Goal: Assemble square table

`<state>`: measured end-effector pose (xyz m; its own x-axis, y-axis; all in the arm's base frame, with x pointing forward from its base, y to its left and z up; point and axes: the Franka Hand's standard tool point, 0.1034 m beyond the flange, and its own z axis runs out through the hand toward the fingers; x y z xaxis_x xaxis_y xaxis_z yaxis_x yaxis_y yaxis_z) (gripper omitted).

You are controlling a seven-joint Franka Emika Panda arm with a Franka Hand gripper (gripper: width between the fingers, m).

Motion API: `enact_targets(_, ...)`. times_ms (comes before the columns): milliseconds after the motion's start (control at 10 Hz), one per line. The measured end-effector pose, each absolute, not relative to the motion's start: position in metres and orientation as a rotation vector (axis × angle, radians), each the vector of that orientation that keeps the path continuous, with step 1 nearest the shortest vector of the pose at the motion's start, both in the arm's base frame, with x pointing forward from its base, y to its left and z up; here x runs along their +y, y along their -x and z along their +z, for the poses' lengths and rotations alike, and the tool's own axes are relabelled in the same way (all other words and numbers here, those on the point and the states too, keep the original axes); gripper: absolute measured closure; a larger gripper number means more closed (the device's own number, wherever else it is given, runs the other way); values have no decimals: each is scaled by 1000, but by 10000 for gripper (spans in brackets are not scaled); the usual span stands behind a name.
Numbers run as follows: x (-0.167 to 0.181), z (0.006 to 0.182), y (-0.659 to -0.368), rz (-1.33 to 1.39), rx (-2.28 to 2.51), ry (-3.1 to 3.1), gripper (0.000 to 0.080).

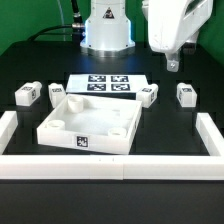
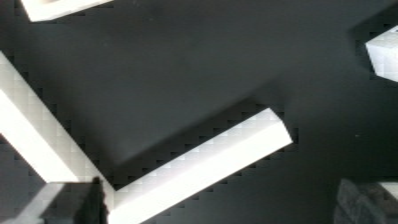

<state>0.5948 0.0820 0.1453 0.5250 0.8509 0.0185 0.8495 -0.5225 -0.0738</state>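
Tool (image 1: 172, 64) wide, empty, high over worktop (image 1: 30, 60).
Top (image 1: 88, 125) lies rim-up, prob. to take legs (image 1: 186, 95); these sit loose nearby for pickup.

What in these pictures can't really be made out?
Exterior view: tags on the legs are too small to read.
Exterior view: the arm above the gripper is cut off by the top edge.
Wrist view: white pieces run past the edges; which parts is unclear.

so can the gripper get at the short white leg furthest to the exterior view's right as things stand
Probably yes: the open gripper hangs near and above that short white tagged plastic leg, nothing lies between them, and the neighbouring white leg stands well apart.
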Motion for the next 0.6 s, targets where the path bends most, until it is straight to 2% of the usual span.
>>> enact_targets(600, 78, 143, -594, 34, -1498, 2680, 150)
